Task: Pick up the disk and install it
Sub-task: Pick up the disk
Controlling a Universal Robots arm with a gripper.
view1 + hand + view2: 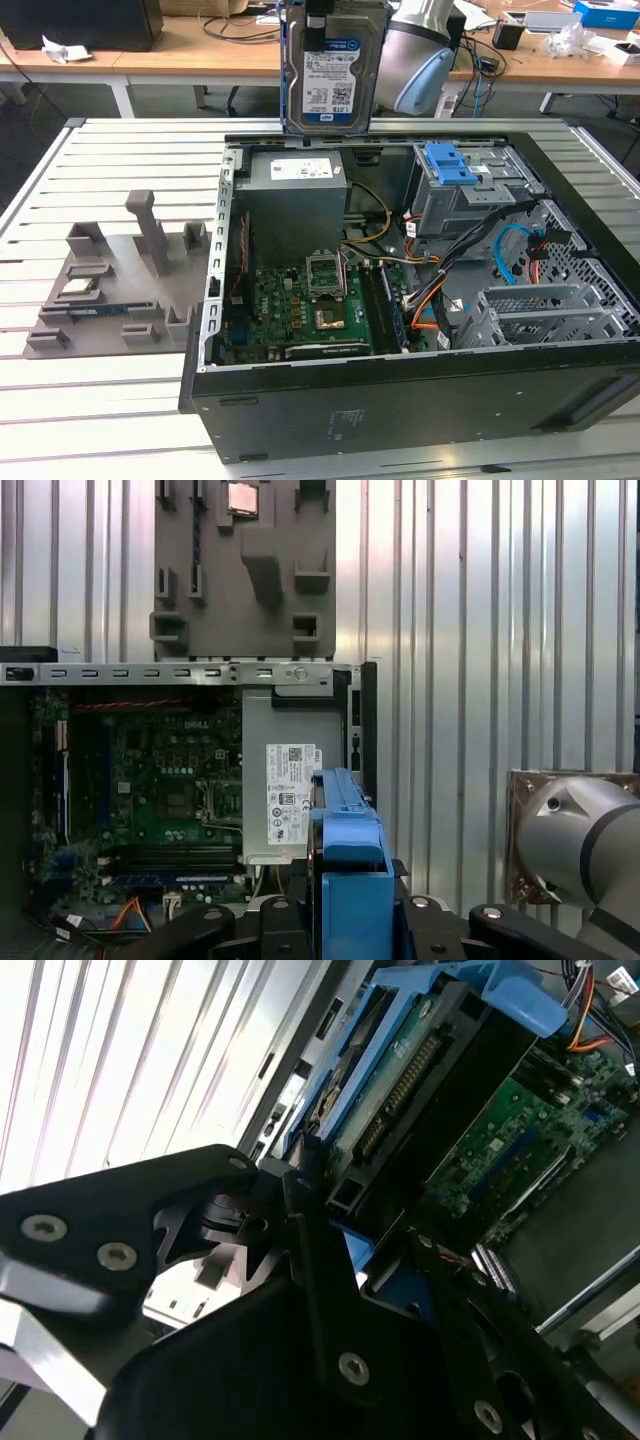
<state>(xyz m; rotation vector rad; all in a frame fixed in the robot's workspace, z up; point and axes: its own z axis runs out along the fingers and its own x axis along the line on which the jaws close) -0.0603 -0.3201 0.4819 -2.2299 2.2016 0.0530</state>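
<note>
Tabletop slats (pixel 90 420) carry a grey moulded fixture plate (pixel 110 290) with upright posts at the exterior view's left. Just beside it, toward the right, lies the open computer case (pixel 400 400). Its green motherboard (pixel 300 310) is exposed, and a grey power-supply box (pixel 295 195) sits against the far wall. Over that far edge of the case — in the air, touching nothing below — hangs the disk (pixel 333 70), upright, with its label facing the exterior camera and blue rails down both edges. In the second wrist view the gripper (pixel 360 1230) has its black fingers (pixel 315 1270) clamped across the disk's thickness. Further right, a light-blue latch plate (pixel 452 165) sits on top of the drive cage (pixel 480 200) — well apart from the disk.
</note>
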